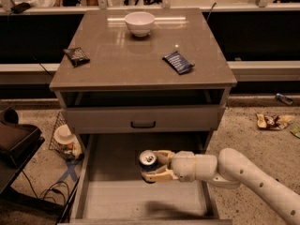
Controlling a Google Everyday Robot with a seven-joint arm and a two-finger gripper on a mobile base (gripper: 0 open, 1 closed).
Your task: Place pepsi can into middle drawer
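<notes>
My gripper [153, 165] reaches in from the right on a white arm and is shut on the pepsi can [147, 159], a small dark blue can with a silver top. It holds the can tilted, above the middle of the open middle drawer [101, 198], a wide grey drawer with a pale floor pulled out below the cabinet. One finger [161, 155] lies on the can's far side and the other finger [157, 175] on its near side.
The cabinet top [140, 60] holds a white bowl [139, 22], a blue snack packet [178, 62] and a dark packet [77, 56]. A closed drawer front with a black handle [143, 124] sits above. A wire basket [63, 139] stands left on the floor, litter [272, 121] right.
</notes>
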